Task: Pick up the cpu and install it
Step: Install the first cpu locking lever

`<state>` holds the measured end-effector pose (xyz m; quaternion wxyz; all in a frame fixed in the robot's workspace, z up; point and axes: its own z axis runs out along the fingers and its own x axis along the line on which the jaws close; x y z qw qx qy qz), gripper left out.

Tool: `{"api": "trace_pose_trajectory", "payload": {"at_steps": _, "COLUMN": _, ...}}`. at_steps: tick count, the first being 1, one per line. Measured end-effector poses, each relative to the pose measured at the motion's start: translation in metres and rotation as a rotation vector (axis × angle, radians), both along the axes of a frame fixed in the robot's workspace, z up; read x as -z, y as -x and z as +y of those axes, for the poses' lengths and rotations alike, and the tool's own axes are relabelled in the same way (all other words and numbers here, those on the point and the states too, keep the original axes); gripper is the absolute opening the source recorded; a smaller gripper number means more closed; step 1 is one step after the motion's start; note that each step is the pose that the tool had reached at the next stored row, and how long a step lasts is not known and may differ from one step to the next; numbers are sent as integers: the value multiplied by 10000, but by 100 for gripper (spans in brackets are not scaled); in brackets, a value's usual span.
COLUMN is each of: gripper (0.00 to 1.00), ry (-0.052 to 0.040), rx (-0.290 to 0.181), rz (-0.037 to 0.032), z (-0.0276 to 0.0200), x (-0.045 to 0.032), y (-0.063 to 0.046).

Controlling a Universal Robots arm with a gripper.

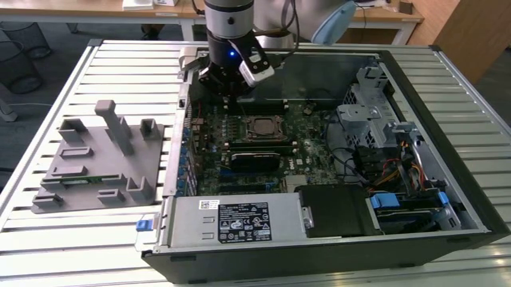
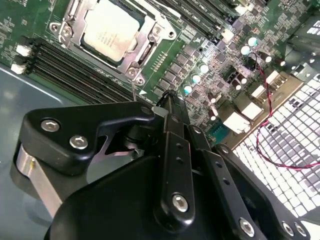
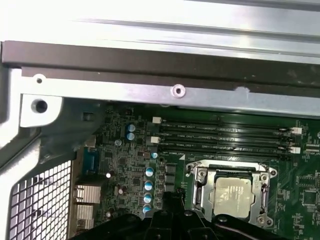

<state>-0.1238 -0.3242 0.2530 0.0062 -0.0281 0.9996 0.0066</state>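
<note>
Grey tray (image 1: 96,161) was seen on the exterior view's left, beside the open case (image 1: 319,258). Gripper (image 2: 167,100) was seen above the motherboard (image 1: 313,128), fingers closed together, nothing gripped. Cpu (image 2: 111,27) was seated in its socket, near the gripper tip, untouched.

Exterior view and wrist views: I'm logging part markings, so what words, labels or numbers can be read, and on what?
Black-and-white label on the grey metal power supply box: too small to read.
Small white sticker beside it: too small to read.
Silver-grey square cpu in its socket: faint print, blurred in both wrist views.
Black memory slots: white lettering, too small to read.
Nothing can be quoted.
</note>
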Motion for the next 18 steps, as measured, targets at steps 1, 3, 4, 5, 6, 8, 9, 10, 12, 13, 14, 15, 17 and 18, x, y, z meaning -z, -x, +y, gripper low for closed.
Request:
{"api": "trace_pose_trajectory", "payload": {"at_steps": 1, "gripper": 11, "ry": 0, "rx": 0, "rz": 1, "z": 1, "x": 0, "y": 6}}
{"api": "trace_pose_trajectory", "payload": {"at_steps": 3, "gripper": 11, "ry": 1, "rx": 0, "rz": 1, "z": 4, "x": -1, "y": 15}}
{"api": "trace_pose_trajectory", "payload": {"at_steps": 4, "gripper": 11, "ry": 0, "rx": 0, "rz": 0, "z": 6, "x": -1, "y": 19}}
{"api": "trace_pose_trajectory", "payload": {"at_steps": 5, "gripper": 11, "ry": -1, "rx": 0, "rz": -3, "z": 8, "x": -1, "y": 21}}
{"api": "trace_pose_trajectory", "payload": {"at_steps": 6, "gripper": 11, "ry": 2, "rx": 0, "rz": -3, "z": 9, "x": -4, "y": 25}}
{"api": "trace_pose_trajectory", "payload": {"at_steps": 8, "gripper": 11, "ry": 0, "rx": 1, "rz": -8, "z": 14, "x": -7, "y": 34}}
{"api": "trace_pose_trajectory", "payload": {"at_steps": 9, "gripper": 11, "ry": 0, "rx": 1, "rz": -9, "z": 19, "x": -7, "y": 36}}
{"api": "trace_pose_trajectory", "payload": {"at_steps": 10, "gripper": 11, "ry": 0, "rx": 1, "rz": -10, "z": 29, "x": -7, "y": 38}}
{"api": "trace_pose_trajectory", "payload": {"at_steps": 12, "gripper": 11, "ry": 1, "rx": 0, "rz": -9, "z": 63, "x": -7, "y": 39}}
{"api": "trace_pose_trajectory", "payload": {"at_steps": 13, "gripper": 11, "ry": 0, "rx": 0, "rz": -10, "z": 83, "x": -7, "y": 39}}
{"api": "trace_pose_trajectory", "payload": {"at_steps": 14, "gripper": 11, "ry": 1, "rx": 0, "rz": -9, "z": 103, "x": -7, "y": 39}}
{"api": "trace_pose_trajectory", "payload": {"at_steps": 15, "gripper": 11, "ry": 1, "rx": -1, "rz": -8, "z": 123, "x": -8, "y": 38}}
{"api": "trace_pose_trajectory", "payload": {"at_steps": 17, "gripper": 11, "ry": 1, "rx": 1, "rz": -9, "z": 153, "x": -7, "y": 39}}
{"api": "trace_pose_trajectory", "payload": {"at_steps": 18, "gripper": 11, "ry": 0, "rx": 1, "rz": -10, "z": 163, "x": -7, "y": 38}}
